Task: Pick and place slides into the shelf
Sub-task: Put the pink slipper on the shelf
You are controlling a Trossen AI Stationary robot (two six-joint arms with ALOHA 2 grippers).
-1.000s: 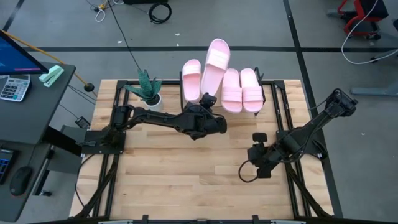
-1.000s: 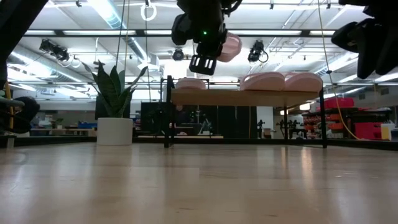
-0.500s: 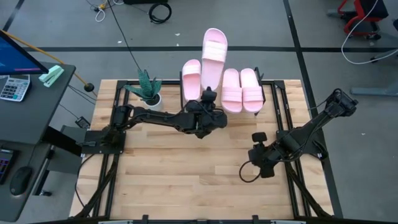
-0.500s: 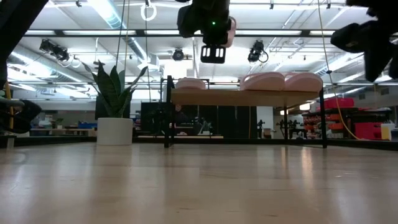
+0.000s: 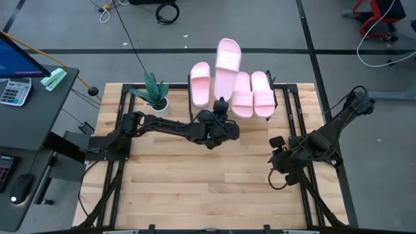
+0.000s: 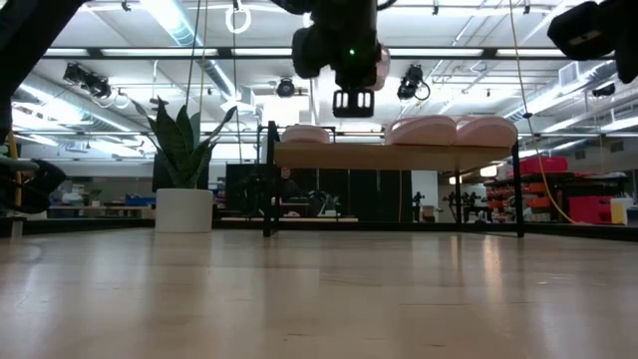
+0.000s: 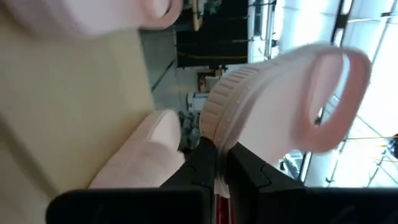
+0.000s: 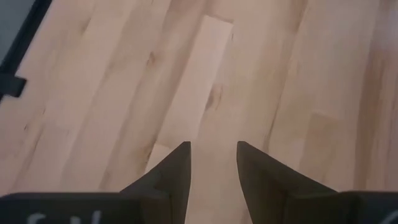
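Observation:
Four pale pink slides show. Three lie sole-down on the shelf point(image 5: 276, 97) at the table's far edge: one on its left point(image 5: 200, 83), two on its right point(image 5: 242, 94) point(image 5: 262, 93). My left gripper point(image 5: 220, 105) is shut on the fourth slide point(image 5: 227, 65), which hangs in the air over the gap between them. The low view shows that slide point(image 6: 377, 62) above the shelf top point(image 6: 399, 156), behind my left gripper point(image 6: 351, 100). My right gripper point(image 5: 275, 162) hovers open over the table's right part. My left gripper holds the fourth slide by its heel end point(image 7: 219, 121), the sole's rim pinched between the two fingers point(image 7: 202, 163). The fingers come about level from the table's near side, along the slide. It is lifted clear, strap point(image 7: 339, 93) up, toe pointing past the far edge.
A potted plant point(image 5: 155, 94) stands at the far left of the table, beside the shelf. The wooden table point(image 5: 195, 182) lies bare under my right gripper point(image 8: 211, 163). A desk with a calculator point(image 5: 14, 91) stands beyond the left edge.
My left gripper has moved a little toward the table's right and turned, swinging the held slide from a rightward tilt to pointing straight at the far edge, over the gap on the shelf. My right arm has drawn back toward the table's right edge.

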